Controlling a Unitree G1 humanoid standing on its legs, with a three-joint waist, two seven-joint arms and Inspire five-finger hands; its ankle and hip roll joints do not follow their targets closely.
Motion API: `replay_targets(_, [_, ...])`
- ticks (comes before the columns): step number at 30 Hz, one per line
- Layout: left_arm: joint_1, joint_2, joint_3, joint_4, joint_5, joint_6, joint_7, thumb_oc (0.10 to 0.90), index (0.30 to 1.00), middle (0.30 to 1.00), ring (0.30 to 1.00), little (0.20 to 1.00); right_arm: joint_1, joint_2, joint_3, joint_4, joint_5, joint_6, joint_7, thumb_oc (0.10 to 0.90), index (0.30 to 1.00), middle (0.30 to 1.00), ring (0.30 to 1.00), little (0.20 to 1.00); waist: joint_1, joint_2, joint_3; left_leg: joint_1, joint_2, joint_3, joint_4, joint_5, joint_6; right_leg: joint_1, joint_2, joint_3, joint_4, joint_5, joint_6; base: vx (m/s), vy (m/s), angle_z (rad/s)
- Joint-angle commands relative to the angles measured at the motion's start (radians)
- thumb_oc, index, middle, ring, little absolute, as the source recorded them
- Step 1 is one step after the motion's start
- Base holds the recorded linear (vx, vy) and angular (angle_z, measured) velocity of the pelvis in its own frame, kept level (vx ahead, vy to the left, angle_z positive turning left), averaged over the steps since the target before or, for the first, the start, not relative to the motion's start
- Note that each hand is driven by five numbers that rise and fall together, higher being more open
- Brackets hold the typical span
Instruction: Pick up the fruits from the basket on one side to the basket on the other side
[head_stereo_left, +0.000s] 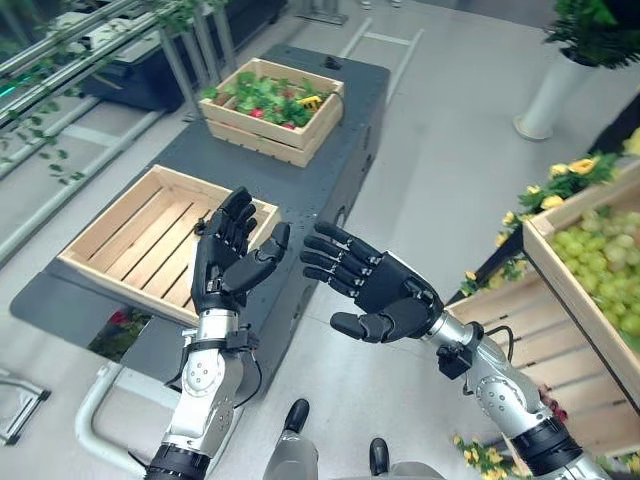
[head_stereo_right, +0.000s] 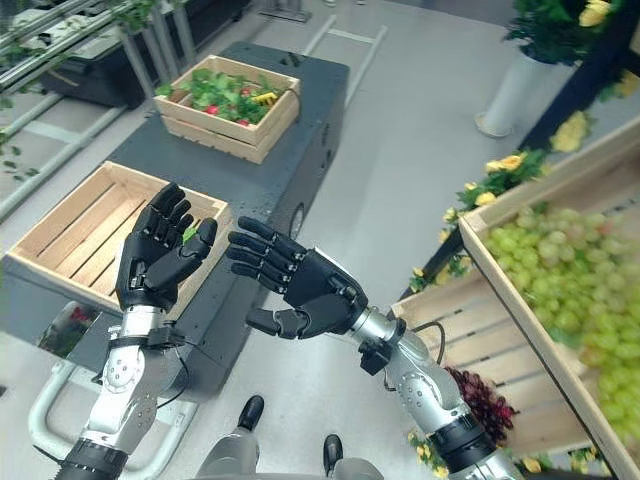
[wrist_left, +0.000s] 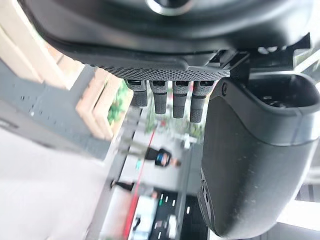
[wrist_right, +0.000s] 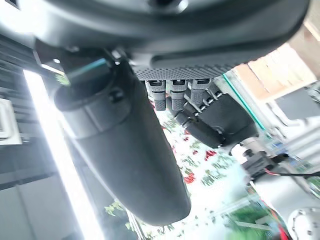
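A wooden slatted basket (head_stereo_left: 140, 235) with something green in it sits at the near left of a dark table (head_stereo_left: 300, 200). At the table's far end a second wooden basket (head_stereo_left: 255, 135) holds leafy greens, red fruits (head_stereo_left: 257, 113) and a yellow piece (head_stereo_left: 310, 100). My left hand (head_stereo_left: 222, 268) is raised above the near basket's right edge, palm facing right, fingers straight, holding nothing. My right hand (head_stereo_left: 390, 295) hovers beside it to the right, off the table's side, fingers spread and empty. Each wrist view shows straight fingers and a thumb: left hand (wrist_left: 250, 165), right hand (wrist_right: 125, 140).
A wooden shelf stand with green grapes (head_stereo_left: 600, 255) and yellow flowers (head_stereo_left: 565, 180) stands close on the right. A white planter (head_stereo_left: 550, 95) is at the far right. Metal racks with vines (head_stereo_left: 60, 60) line the left. A person (wrist_left: 162, 159) stands far off.
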Motion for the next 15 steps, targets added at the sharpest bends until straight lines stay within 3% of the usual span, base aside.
replay_targets(1, [-0.08,0.032,0.038,-0.087,0.021,-0.118,-0.016,0.8,0.9,0.9,0.9,0.9,-0.004,0.05,-0.025,-0.13,0.066,-0.042,0.1,0.8,0.9,0.9,0.9,0.9,0.018,-0.094,-0.078,0.074,-0.111,0.099,0.084,-0.1,-0.02,-0.096,-0.088,0.008,-0.026,0.181,0.02,0.05,-0.117,1.13])
replay_targets(3, [-0.089,0.024,0.036,-0.088,0.018,-0.112,-0.022,0.8,0.9,0.9,0.9,0.9,0.009,0.044,-0.037,-0.096,0.06,-0.047,0.14,0.8,0.9,0.9,0.9,0.9,0.017,-0.091,-0.076,0.057,-0.109,0.126,0.077,-0.085,-0.031,-0.077,-0.086,-0.043,-0.027,0.156,0.011,0.06,-0.067,1.24])
replay_targets(5, [-0.089,0.018,0.027,-0.089,0.014,-0.117,-0.036,0.8,0.9,0.9,0.9,0.9,0.022,0.037,-0.052,-0.082,0.064,-0.049,0.152,0.8,0.9,0.9,0.9,0.9,0.004,-0.081,-0.08,0.075,-0.078,0.175,0.014,-0.053,-0.045,-0.066,-0.084,-0.082,-0.031,0.142,0.008,0.07,0.017,0.92])
replay_targets(7, [-0.089,0.01,0.011,-0.098,0.005,-0.113,-0.071,0.8,0.9,0.9,0.9,0.9,0.052,0.042,-0.078,-0.069,0.046,-0.062,0.159,0.8,0.9,0.9,0.9,0.9,-0.022,-0.066,-0.09,0.1,-0.012,0.297,-0.087,-0.001,-0.073,-0.045,-0.086,-0.148,-0.042,0.123,0.007,0.08,0.058,1.01])
replay_targets(8, [-0.089,0.01,0.011,-0.098,0.005,-0.113,-0.071,0.8,0.9,0.9,0.9,0.9,0.052,0.042,-0.078,-0.069,0.046,-0.062,0.159,0.8,0.9,0.9,0.9,0.9,-0.022,-0.066,-0.089,0.102,-0.012,0.297,-0.09,0.0,-0.073,-0.044,-0.086,-0.149,-0.042,0.123,0.007,0.1,0.101,1.11])
replay_targets(9, [-0.098,0.003,-0.005,-0.099,-0.018,-0.099,-0.121,0.8,0.9,0.9,0.9,0.9,0.077,0.042,-0.088,-0.074,0.035,-0.09,0.138,0.8,0.9,0.9,0.9,0.9,-0.051,-0.053,-0.097,0.109,0.048,0.453,-0.156,0.045,-0.1,-0.028,-0.096,-0.219,-0.053,0.113,0.014,0.1,0.123,1.04])
replay_targets(11, [-0.111,-0.004,-0.023,-0.097,-0.033,-0.092,-0.158,0.8,0.9,0.9,0.9,0.9,0.104,0.049,-0.09,-0.063,0.027,-0.124,0.138,0.8,0.9,0.9,0.9,0.9,-0.08,-0.04,-0.1,0.129,0.074,0.589,-0.168,0.044,-0.124,-0.003,-0.117,-0.287,-0.063,0.103,0.033,0.17,0.17,1.07])
replay_targets(13, [-0.109,-0.003,-0.041,-0.103,-0.028,-0.095,-0.159,0.8,0.9,0.9,0.9,0.9,0.125,0.054,-0.082,-0.04,0.023,-0.155,0.156,0.8,0.9,0.9,0.9,0.9,-0.076,-0.031,-0.101,0.136,0.057,0.563,-0.172,0.033,-0.116,0.003,-0.136,-0.301,-0.056,0.107,0.047,0.15,0.193,1.17])
replay_targets(15, [-0.097,0.007,-0.048,-0.12,-0.022,-0.084,-0.138,0.8,0.9,0.9,0.9,0.9,0.129,0.058,-0.073,-0.036,0.071,-0.144,0.17,0.8,0.9,0.9,0.9,0.9,-0.068,-0.028,-0.107,0.14,0.038,0.542,-0.18,0.032,-0.098,-0.007,-0.157,-0.306,-0.054,0.125,0.057,0.14,0.29,0.9])
